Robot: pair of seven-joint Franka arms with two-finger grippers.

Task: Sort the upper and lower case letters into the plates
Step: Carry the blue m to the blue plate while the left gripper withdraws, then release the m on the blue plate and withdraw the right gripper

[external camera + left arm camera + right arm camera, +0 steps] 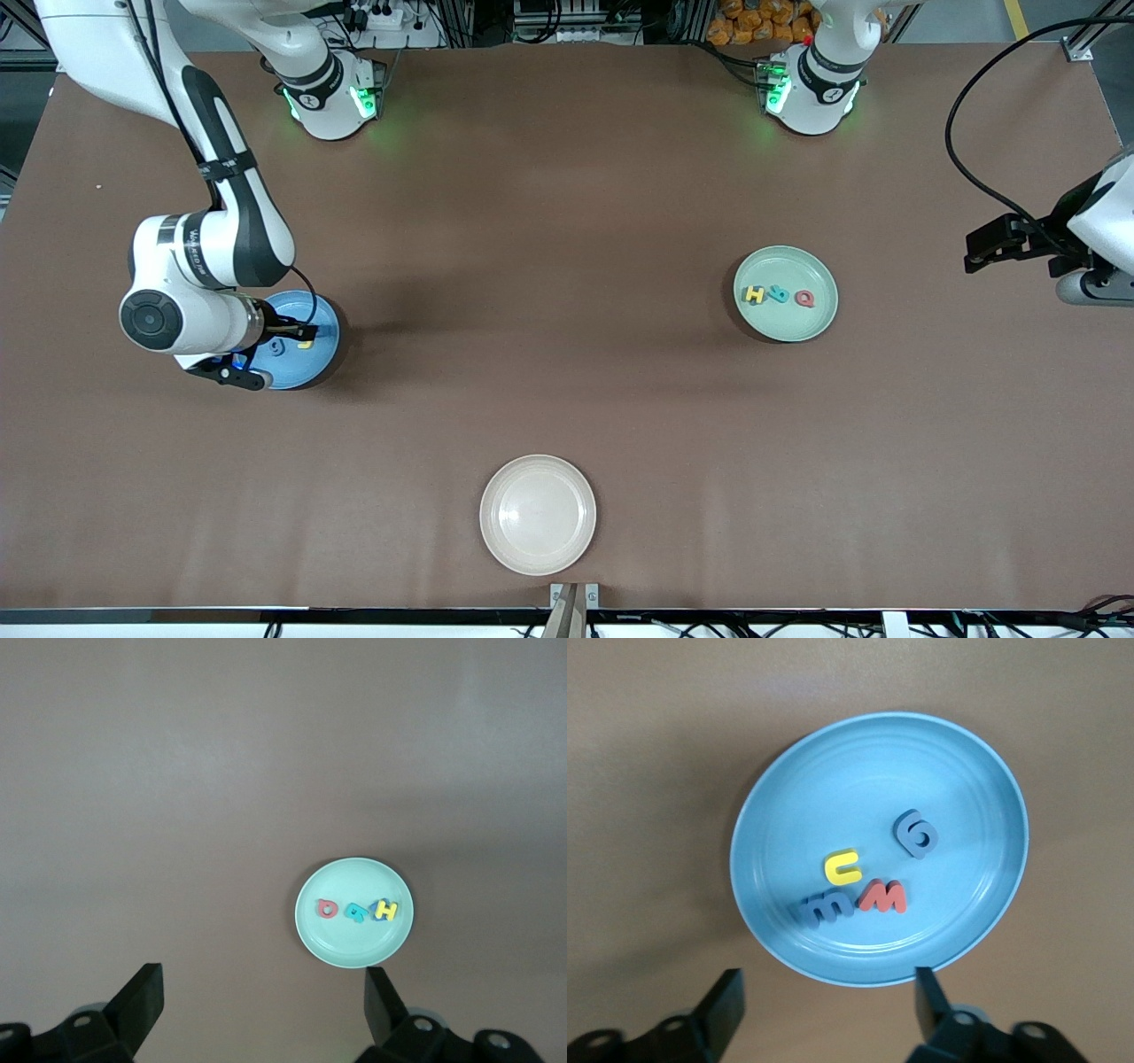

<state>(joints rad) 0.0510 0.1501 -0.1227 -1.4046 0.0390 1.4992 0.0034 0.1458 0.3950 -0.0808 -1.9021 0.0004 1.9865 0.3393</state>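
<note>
Your right gripper (824,1014) hangs over the blue plate (974,797) with its jaws wide and empty — four letters (843,868) lie inside, four more in the mint plate (337,948). Lift straight up; a sideways drag could clip the rim and scatter them. The left gripper (261,1010) waits, spread wide — nothing held.

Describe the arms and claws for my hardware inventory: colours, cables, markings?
Both arms are glossy white with black joint bands and rounded housings. The right arm carries a black cable strapped along it and grey lettering on its forearm. Green lights glow at both bases. The left arm has a looping black cable. Each claw, right claw and left claw, has two flat black fingers.
</note>
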